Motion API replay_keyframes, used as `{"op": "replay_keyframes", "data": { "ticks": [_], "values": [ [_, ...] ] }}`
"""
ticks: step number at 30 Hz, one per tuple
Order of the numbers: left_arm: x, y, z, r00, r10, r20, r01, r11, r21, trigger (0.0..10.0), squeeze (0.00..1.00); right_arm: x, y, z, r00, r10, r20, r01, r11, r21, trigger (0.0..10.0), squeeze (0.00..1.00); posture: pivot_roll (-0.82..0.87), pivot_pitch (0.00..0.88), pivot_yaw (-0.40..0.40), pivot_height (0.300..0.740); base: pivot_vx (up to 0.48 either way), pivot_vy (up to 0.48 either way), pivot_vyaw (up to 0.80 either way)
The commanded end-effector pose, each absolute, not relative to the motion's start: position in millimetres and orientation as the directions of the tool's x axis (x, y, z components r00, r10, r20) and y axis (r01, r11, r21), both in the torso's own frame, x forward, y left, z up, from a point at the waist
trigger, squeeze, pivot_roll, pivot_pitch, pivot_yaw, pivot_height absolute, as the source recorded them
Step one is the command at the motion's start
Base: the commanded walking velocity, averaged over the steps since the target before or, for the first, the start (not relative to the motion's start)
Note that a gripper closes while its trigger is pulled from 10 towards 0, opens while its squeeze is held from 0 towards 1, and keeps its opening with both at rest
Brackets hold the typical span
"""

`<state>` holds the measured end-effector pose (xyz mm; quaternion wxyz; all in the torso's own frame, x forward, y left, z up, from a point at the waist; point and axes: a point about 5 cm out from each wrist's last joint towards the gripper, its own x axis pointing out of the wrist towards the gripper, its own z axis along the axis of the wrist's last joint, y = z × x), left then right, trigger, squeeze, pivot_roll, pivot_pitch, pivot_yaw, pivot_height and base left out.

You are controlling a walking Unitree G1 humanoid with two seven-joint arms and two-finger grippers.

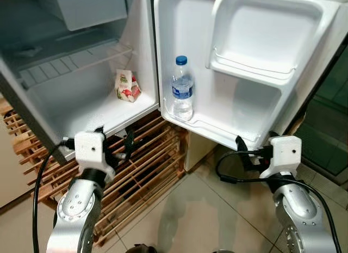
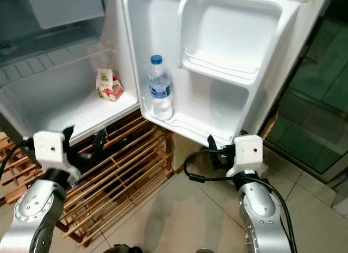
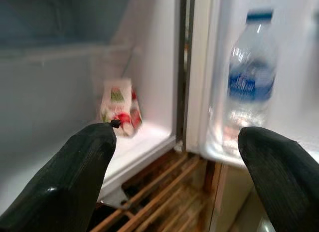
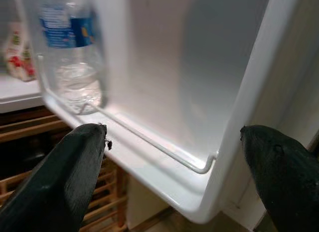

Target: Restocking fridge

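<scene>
White fridge [image 1: 81,109] stands open, its door [image 1: 261,62] swung to 2 o'clock. A water bottle [image 1: 182,90] stands upright in the door's bottom shelf; a small carton [image 1: 126,85] sits inside at 11 o'clock. Left gripper [image 3: 177,162] and right gripper [image 4: 174,157] hover below, fingers spread, empty.

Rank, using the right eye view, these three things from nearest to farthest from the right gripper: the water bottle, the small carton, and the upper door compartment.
From the right gripper, low beside the open door's bottom corner:
1. Water bottle, standing on the bottom door shelf, to the gripper's left.
2. Upper door compartment, high on the door, above the gripper.
3. Small carton, inside the fridge body, farthest left.
</scene>
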<state>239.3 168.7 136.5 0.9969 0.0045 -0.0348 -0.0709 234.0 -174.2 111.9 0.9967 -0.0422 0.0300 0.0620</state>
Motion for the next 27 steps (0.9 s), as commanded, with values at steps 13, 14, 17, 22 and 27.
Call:
{"op": "replay_keyframes", "data": {
  "ticks": [13, 14, 17, 22, 27],
  "values": [
    [258.5, 182.1, 130.2, 0.999, -0.048, 0.012, 0.047, 0.997, 0.056, 10.0, 0.00, 237.3, -180.9, 107.5, 0.996, 0.084, -0.044, -0.087, 0.993, -0.084, 10.0, 0.37, -0.08, 0.000, 0.059, 0.740, 0.000, -0.250, 0.00],
    [263.6, 181.7, 130.9, 0.999, -0.046, 0.010, 0.046, 0.998, 0.050, 10.0, 0.00, 238.6, -183.9, 108.5, 0.997, 0.060, -0.041, -0.064, 0.993, -0.101, 10.0, 0.37, -0.09, 0.000, 0.067, 0.740, 0.000, 0.000, 0.00],
    [270.6, 176.2, 135.9, 0.997, -0.067, 0.031, 0.066, 0.997, 0.044, 10.0, 0.00, 242.1, -184.2, 110.2, 0.999, 0.038, -0.034, -0.042, 0.993, -0.114, 10.0, 0.40, -0.10, 0.000, 0.074, 0.740, 0.081, -0.136, 0.44],
    [276.3, 164.3, 141.6, 0.991, -0.117, 0.068, 0.114, 0.992, 0.044, 10.0, 0.00, 245.2, -175.3, 111.1, 0.997, 0.066, -0.026, -0.068, 0.991, -0.112, 10.0, 0.40, -0.11, 0.000, 0.079, 0.740, 0.251, -0.405, 0.63],
    [275.6, 157.9, 139.2, 0.986, -0.153, 0.066, 0.150, 0.988, 0.042, 10.0, 0.00, 244.2, -175.9, 110.0, 0.997, 0.072, -0.026, -0.074, 0.991, -0.113, 10.0, 0.40, -0.11, 0.000, 0.082, 0.740, 0.258, -0.402, 0.63]
  ]
}}
